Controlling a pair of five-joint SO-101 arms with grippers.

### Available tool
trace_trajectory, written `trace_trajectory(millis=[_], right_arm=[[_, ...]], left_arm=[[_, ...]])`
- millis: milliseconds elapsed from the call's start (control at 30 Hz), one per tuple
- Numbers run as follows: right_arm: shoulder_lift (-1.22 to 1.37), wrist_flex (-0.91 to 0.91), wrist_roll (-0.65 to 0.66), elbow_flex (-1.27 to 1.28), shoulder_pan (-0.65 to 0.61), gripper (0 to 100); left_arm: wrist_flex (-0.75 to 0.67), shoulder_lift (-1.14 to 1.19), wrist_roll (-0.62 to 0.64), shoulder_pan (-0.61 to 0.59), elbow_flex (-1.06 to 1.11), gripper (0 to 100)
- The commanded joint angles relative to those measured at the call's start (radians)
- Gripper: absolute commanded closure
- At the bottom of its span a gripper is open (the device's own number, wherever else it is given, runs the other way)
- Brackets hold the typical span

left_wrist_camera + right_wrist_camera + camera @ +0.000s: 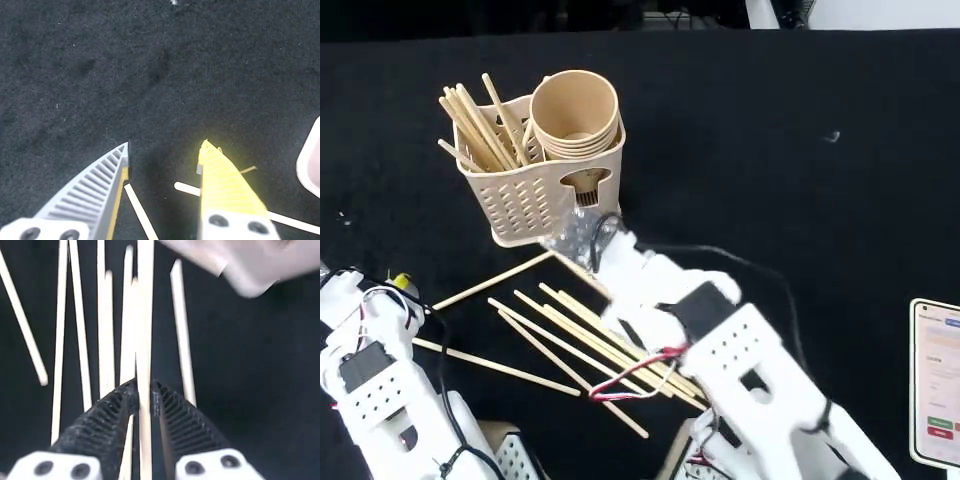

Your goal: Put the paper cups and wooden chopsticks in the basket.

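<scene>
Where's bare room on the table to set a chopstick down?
The widest bare stretch of black cloth lies right of the beige slotted plastic basket, up to the white-framed screen. A narrower patch lies left of the basket. Crowded: the loose wooden chopsticks fanned out in front of the basket.

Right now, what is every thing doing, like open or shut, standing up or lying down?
basket, upright on the table.
paper cups, stacked, upright in the basket.
chopsticks in the basket, standing, leaning.
loose chopsticks, lying flat on the table.
right gripper, shut on one chopstick.
left gripper, open, holding nothing.
phone, screen lit.
</scene>
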Motion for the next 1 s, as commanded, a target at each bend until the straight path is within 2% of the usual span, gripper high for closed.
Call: trace_trajectory(millis=[0, 167, 300, 600, 833, 967], right_arm=[[-0.067, -0.054, 0.006, -0.137, 0.002, 98.8], [-0.068, -0.091, -0.06, -0.308, -0.057, 98.8], [-0.067, -0.207, -0.092, -0.423, -0.109, 98.8], [0.016, -0.876, -0.233, -0.41, -0.109, 98.8], [0.237, -1.255, -0.253, -0.424, -0.104, 98.7], [0.349, -1.375, -0.253, -0.424, -0.075, 98.7]], left_arm=[[-0.017, -0.006, 0.006, -0.002, -0.01, 77], [-0.017, -0.006, 0.006, -0.002, -0.01, 77], [-0.017, -0.006, 0.006, -0.002, -0.008, 77], [-0.017, -0.006, 0.006, -0.002, -0.008, 77], [-0.017, -0.006, 0.006, -0.002, -0.008, 77], [-0.017, -0.006, 0.006, -0.002, -0.008, 77]])
